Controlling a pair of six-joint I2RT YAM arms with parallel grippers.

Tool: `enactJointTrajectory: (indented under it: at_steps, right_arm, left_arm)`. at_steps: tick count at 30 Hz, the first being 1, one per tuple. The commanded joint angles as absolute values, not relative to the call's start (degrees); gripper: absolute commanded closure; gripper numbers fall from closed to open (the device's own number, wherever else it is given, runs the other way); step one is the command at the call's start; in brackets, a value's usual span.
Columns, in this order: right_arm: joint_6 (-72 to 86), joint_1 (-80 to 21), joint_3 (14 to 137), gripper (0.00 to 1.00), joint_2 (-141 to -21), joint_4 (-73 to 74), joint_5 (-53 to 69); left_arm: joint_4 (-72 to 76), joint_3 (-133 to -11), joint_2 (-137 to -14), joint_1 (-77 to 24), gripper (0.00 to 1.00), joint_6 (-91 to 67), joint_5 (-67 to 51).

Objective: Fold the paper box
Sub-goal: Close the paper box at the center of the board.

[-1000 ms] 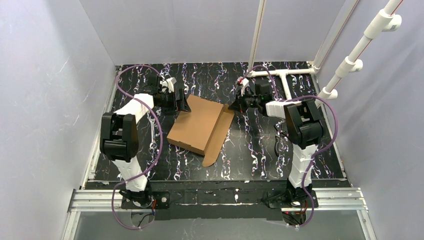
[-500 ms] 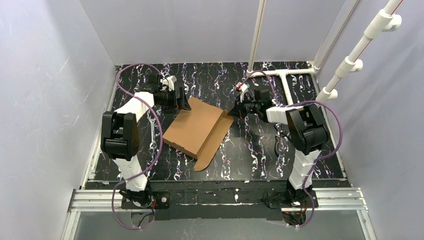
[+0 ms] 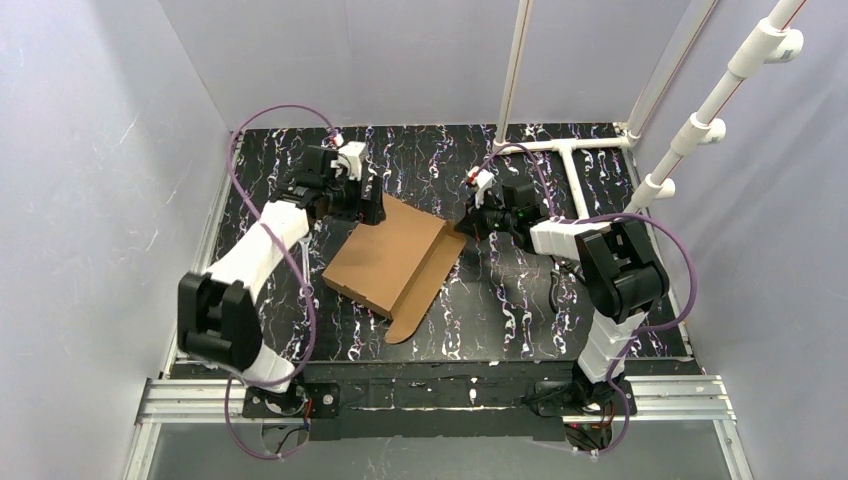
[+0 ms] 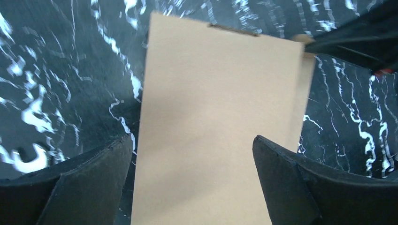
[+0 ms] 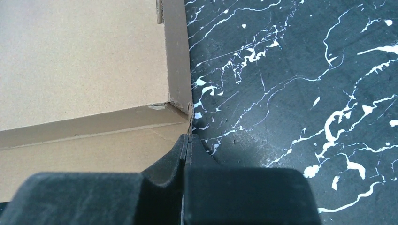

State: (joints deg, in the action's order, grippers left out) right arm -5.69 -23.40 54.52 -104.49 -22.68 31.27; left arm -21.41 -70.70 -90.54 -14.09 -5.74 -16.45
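The paper box (image 3: pixel 385 255) is a flat brown cardboard shape lying mid-table, with a long rounded flap (image 3: pixel 420 290) open along its right side. My left gripper (image 3: pixel 365 205) hovers open over the box's far-left corner. In the left wrist view the cardboard (image 4: pixel 216 117) fills the gap below my spread left gripper (image 4: pixel 192 138), untouched by either finger. My right gripper (image 3: pixel 463 225) is shut, its tip against the box's far-right corner. The right wrist view shows that right gripper (image 5: pixel 187 136) touching the corrugated corner edge of the box (image 5: pixel 80 56).
A white pipe frame (image 3: pixel 565 150) lies at the table's back right, with slanted pipes (image 3: pixel 720 95) rising beside it. Pale walls enclose the left, back and right sides. An aluminium rail (image 3: pixel 430 395) runs along the near edge by the arm bases.
The right gripper moved slightly toward the near edge against the box's far-right corner, and the box slid and turned a little to the left. The left arm stretched out and rose over the far-left corner.
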Motion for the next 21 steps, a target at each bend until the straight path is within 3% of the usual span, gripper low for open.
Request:
enactJointTrajectory:
  at_steps: [1, 6, 11, 16, 21]
  right_arm:
    - [-6.13, -23.71, 54.27, 0.99, -101.88, -23.08, 29.62]
    - [-6.43, -24.21, 54.77, 0.99, -103.06, -22.37, 29.71]
    - [-7.90, -24.26, 54.18, 0.99, -103.36, -22.70, 30.33]
    - [-7.78, -24.24, 52.03, 0.99, -103.36, -26.21, 31.96]
    - [-7.41, -24.26, 50.57, 0.99, -103.60, -28.55, 33.71]
  left_arm:
    - [-22.01, -68.90, -80.46, -22.56, 0.02, 3.15, -3.50]
    - [-21.53, -69.59, -83.06, -30.62, 0.02, -0.22, 3.72]
    - [-19.14, -71.80, -90.25, -30.55, 0.08, -9.69, 1.28]
    - [-19.13, -76.65, -95.20, -25.43, 0.02, -11.45, 0.36]
    - [-15.53, -77.61, -98.38, -11.94, 0.02, -16.19, -21.66]
